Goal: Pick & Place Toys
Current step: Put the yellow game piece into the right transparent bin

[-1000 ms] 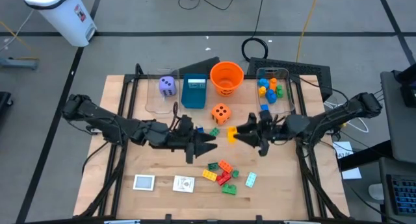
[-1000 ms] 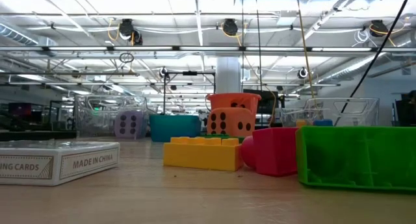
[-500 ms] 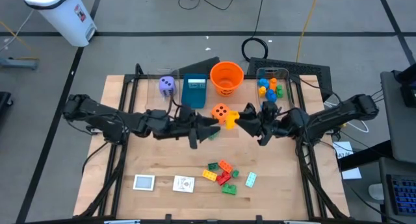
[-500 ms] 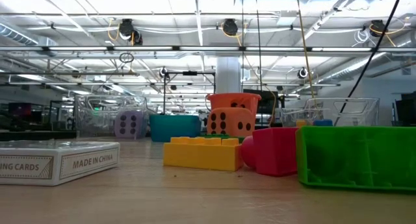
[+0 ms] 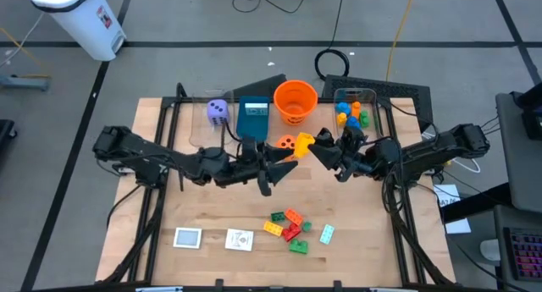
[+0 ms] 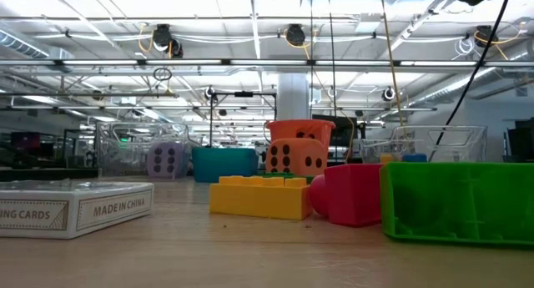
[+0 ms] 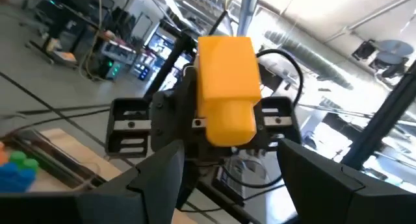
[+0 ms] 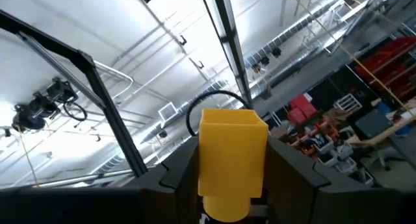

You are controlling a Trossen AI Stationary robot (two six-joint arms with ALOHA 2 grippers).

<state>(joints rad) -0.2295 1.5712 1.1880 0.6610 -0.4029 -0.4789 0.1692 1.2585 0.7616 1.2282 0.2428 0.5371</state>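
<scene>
The right gripper (image 5: 315,148) pinches a yellow brick (image 5: 305,143) between its fingers and holds it aloft over the middle of the tabletop, toward the far edge, just beside the orange die (image 5: 289,146). The lifted, tilted hold suggests a handover to the left gripper (a judgement, not a certainty). Facing it nose to nose, the left gripper (image 5: 284,157) hangs with fingers spread and empty, the brick in the upper middle of its wrist camera's view. The two tools nearly touch, so room between them is scant; the purple die (image 5: 218,111), teal box (image 5: 252,118) and orange bucket (image 5: 295,100) crowd the far edge. A cluster of loose bricks (image 5: 291,228) and two white cards (image 5: 213,239) wait near the front edge.
</scene>
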